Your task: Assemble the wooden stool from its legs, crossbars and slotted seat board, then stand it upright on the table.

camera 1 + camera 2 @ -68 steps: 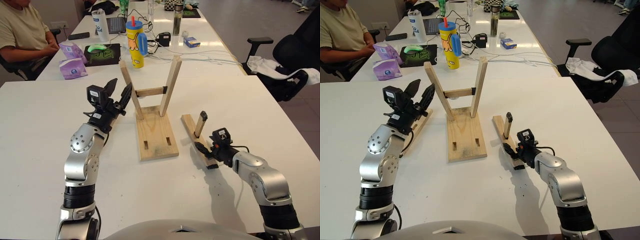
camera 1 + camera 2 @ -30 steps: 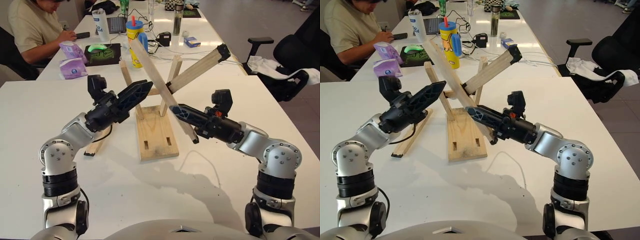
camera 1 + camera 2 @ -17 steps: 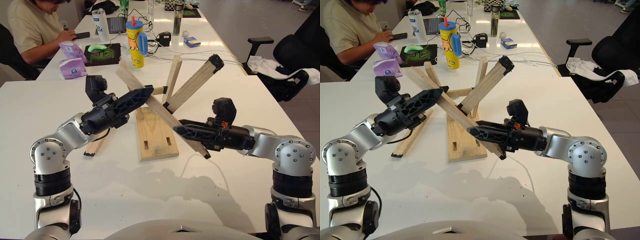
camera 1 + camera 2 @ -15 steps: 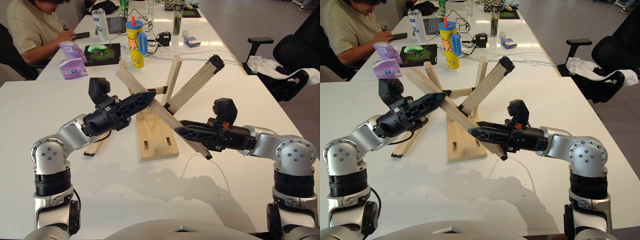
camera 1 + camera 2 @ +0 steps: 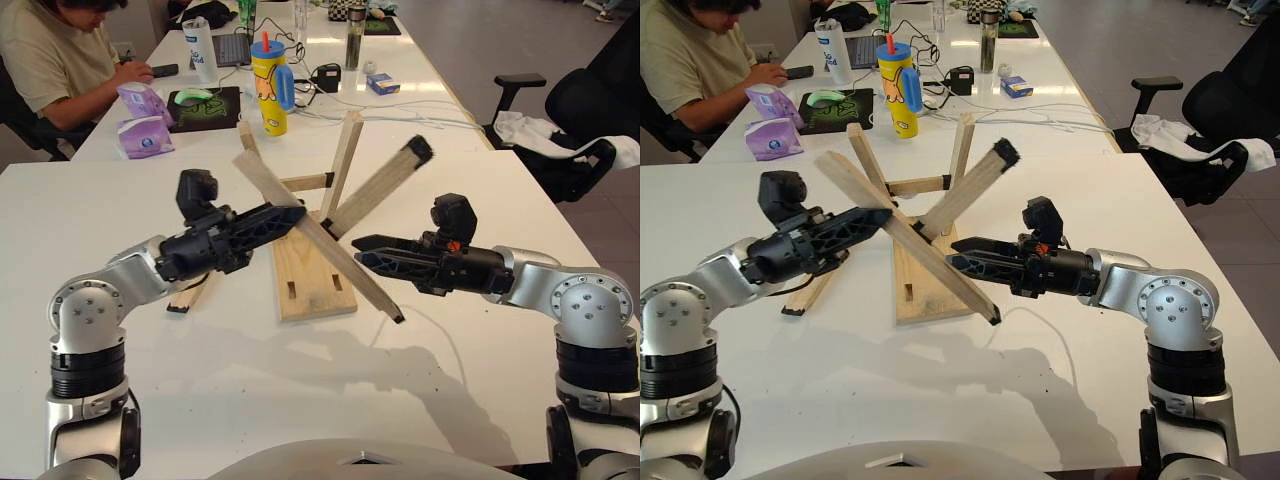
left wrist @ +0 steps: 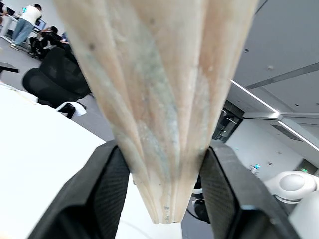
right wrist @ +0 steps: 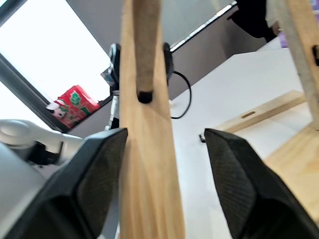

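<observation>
The slotted seat board [image 5: 318,285] lies flat mid-table with two legs [image 5: 343,165] and a crossbar [image 5: 303,183] standing in it. Above it hangs a wooden leg with a crossbar joined to it. My left gripper [image 5: 292,213] is shut on the long leg [image 5: 340,260], which slopes down to a dark end near the board's right edge. The dark-tipped crossbar [image 5: 385,180] rises to the right. My right gripper [image 5: 356,251] is open at the long leg, its fingertips just clear of the wood [image 7: 147,164]. A spare leg [image 5: 190,295] lies on the table beneath my left arm.
A yellow cup [image 5: 270,85], purple packets [image 5: 145,135] and a mouse pad [image 5: 205,108] sit on the far table, where a person is seated at the left. Cables [image 5: 400,110] trail behind the stool. A black chair [image 5: 580,120] stands at the right.
The joined leg and crossbar came off the table and rose between both grippers. In the last half second they tilted lower, the dark tip dropping and the low end shifting left.
</observation>
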